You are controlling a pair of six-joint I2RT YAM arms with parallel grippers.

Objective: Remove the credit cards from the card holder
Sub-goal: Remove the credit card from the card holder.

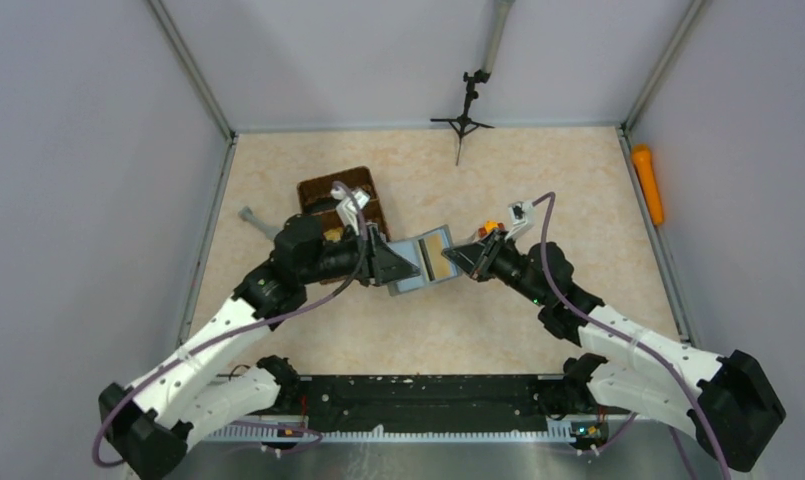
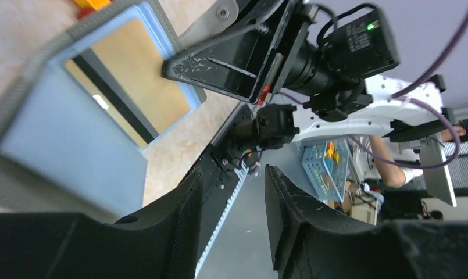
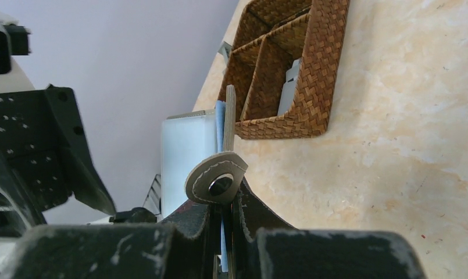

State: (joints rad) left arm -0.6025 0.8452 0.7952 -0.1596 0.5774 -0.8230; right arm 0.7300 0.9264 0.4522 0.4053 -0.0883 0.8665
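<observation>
The card holder [image 1: 423, 264] is open between my two grippers, with its light blue rim and a pale tan credit card [image 1: 436, 254] showing. In the left wrist view the holder [image 2: 74, 133] fills the left side, outside my fingers. The tan credit card has a dark magnetic stripe. My right gripper [image 1: 458, 258] is shut on the holder's right edge; its wrist view shows the grey flap and snap tab [image 3: 217, 177] pinched at the gripper [image 3: 225, 197]. My left gripper [image 1: 403, 264] is open and empty [image 2: 234, 180], right beside the holder's left flap.
The brown wicker basket [image 1: 323, 190] stands behind my left arm; a pale grey flat item [image 3: 289, 87] stands in one compartment. An orange toy brick [image 1: 492, 228] lies by my right wrist. A small tripod [image 1: 464, 115] stands at the back, and an orange object [image 1: 649, 183] lies by the right wall.
</observation>
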